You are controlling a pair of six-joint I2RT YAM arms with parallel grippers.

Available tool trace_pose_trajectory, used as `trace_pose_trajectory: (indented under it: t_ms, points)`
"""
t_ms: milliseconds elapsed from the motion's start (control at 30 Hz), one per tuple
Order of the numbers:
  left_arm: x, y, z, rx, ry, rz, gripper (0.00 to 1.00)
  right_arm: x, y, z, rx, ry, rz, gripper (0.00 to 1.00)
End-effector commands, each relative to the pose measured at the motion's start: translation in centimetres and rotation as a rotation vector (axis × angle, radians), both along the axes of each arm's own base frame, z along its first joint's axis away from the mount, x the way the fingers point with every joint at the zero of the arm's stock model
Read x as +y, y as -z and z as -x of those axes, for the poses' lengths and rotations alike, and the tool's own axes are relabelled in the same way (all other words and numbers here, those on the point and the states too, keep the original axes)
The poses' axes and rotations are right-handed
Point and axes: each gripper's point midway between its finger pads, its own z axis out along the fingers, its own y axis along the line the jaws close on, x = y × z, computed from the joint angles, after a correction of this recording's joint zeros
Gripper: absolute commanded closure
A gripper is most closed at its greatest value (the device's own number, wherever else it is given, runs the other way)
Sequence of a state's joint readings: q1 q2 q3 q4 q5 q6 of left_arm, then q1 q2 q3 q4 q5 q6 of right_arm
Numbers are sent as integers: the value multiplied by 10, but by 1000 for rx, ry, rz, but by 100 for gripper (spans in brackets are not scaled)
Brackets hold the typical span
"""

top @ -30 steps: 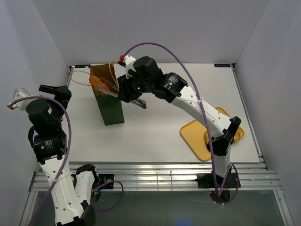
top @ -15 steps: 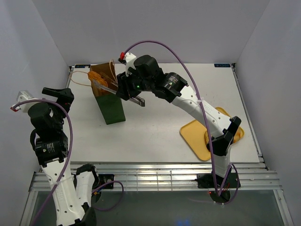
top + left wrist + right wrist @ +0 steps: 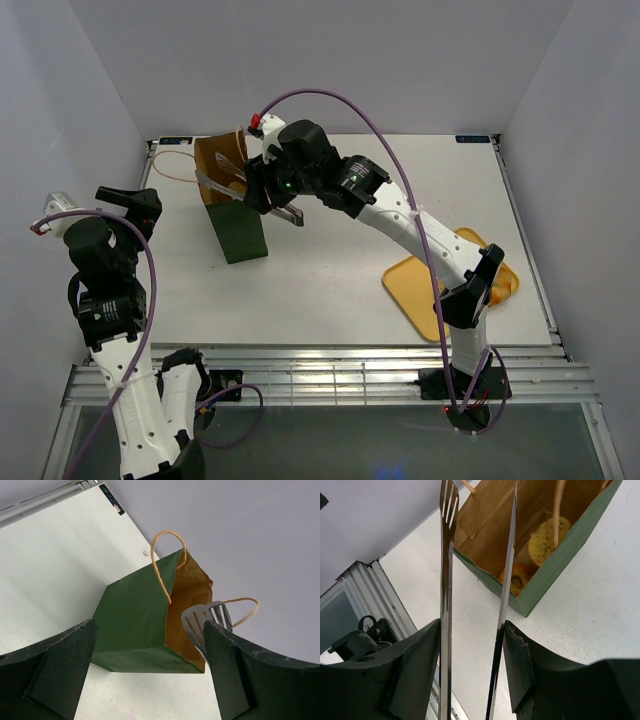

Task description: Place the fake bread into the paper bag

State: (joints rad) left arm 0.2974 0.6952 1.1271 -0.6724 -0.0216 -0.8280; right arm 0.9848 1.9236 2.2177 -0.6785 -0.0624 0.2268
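Note:
The dark green paper bag (image 3: 240,225) stands upright at the far left, its brown mouth open. My right gripper (image 3: 272,192) is shut on the metal tongs (image 3: 213,183). Their spread, empty tips hover over the bag's mouth. In the right wrist view the tongs (image 3: 445,580) pass between my fingers. Inside the bag (image 3: 560,555) lie a speckled flat slice (image 3: 547,539) and a round golden bread piece (image 3: 517,577). My left gripper (image 3: 130,203) is open and empty, left of the bag. Its view shows the bag (image 3: 135,625) and a tong tip (image 3: 204,620).
A flat yellow tray (image 3: 415,290) lies at the near right, partly hidden by the right arm. One of the bag's cord handles (image 3: 172,165) loops out to the left. White walls enclose the table on the left, back and right.
The bread piece held between the tong tips above the bag is gone from them; the tongs have opened and now hover empty. My left arm shifted slightly.

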Motion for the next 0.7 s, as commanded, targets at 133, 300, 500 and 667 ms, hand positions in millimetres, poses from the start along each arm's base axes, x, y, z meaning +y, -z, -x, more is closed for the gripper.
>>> trace_pose_trajectory:
  t_ms: [133,300,500,667]
  points:
    - [-3,-13,1,-39,16,-3,4,1,-22,-4,-59,22,-50,43]
    - [-9,-12,-3,-40,49,6,4,-15,-31,2,-62,44,-47,44]
    - [-11,-10,-1,-48,59,12,4,-36,-47,18,-65,31,-63,44]
    - [-11,-6,0,-51,54,16,4,-63,-55,21,-88,94,-51,44]
